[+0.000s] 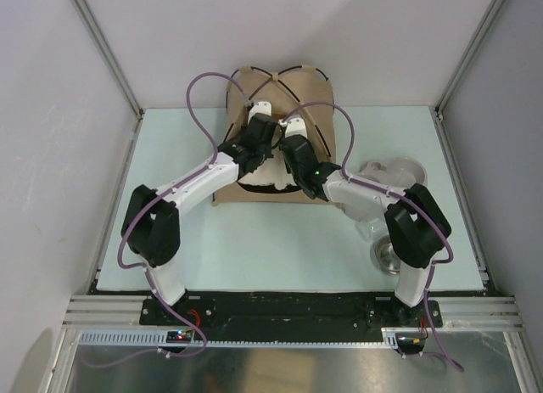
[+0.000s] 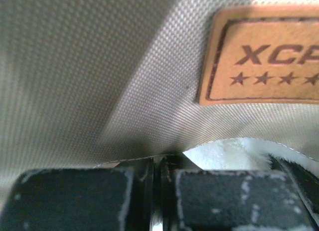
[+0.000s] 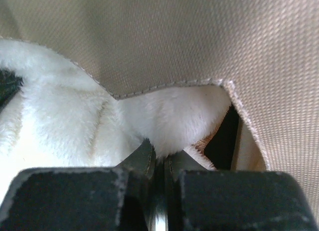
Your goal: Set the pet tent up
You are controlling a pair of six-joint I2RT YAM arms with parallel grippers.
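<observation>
A tan woven-fabric pet tent point(image 1: 318, 92) with thin dark crossing poles point(image 1: 271, 77) is set at the rear middle of a pale green table point(image 1: 254, 240). A fluffy cream-white cushion point(image 1: 259, 179) is seen inside its front opening, the long soft pile bulging under the tent's stitched hem. A brown, leather-like rectangular label point(image 2: 264, 56), stamped with letters and a row of stars, is sewn onto the fabric above the opening. The black left fingers point(image 2: 75, 201) are pressed together right at the hem. The black right fingers point(image 3: 239, 201) are pressed together against the cushion's fur. Whether anything is pinched by either pair cannot be told. To the right, apart from the tent, a clear round plastic item point(image 1: 397, 168) and a round metal bowl point(image 1: 383, 259) are placed; their contents cannot be made out.
</observation>
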